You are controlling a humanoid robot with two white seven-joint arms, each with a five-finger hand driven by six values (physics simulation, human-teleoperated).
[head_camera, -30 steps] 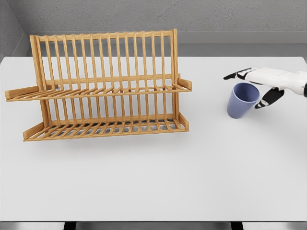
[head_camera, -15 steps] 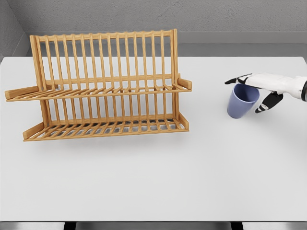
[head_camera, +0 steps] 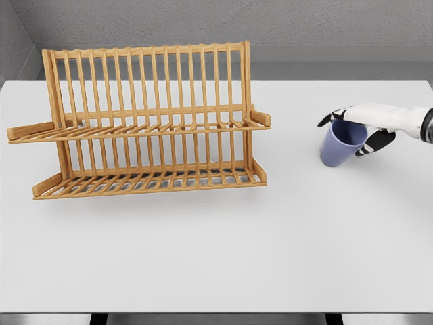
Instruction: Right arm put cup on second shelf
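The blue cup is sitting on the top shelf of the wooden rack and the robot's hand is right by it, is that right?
Not quite. The blue cup is standing on the white table, off to the right of the wooden rack, not on its top shelf. The head view shows this. The right hand really is right by it, with its fingers around the rim.

A white desk [head_camera: 216,257] is carrying a two-tier wooden dish rack [head_camera: 145,122] at left and a blue cup [head_camera: 340,143] at right.

Right hand [head_camera: 356,130] has closed around the now-tilted cup [head_camera: 340,143]
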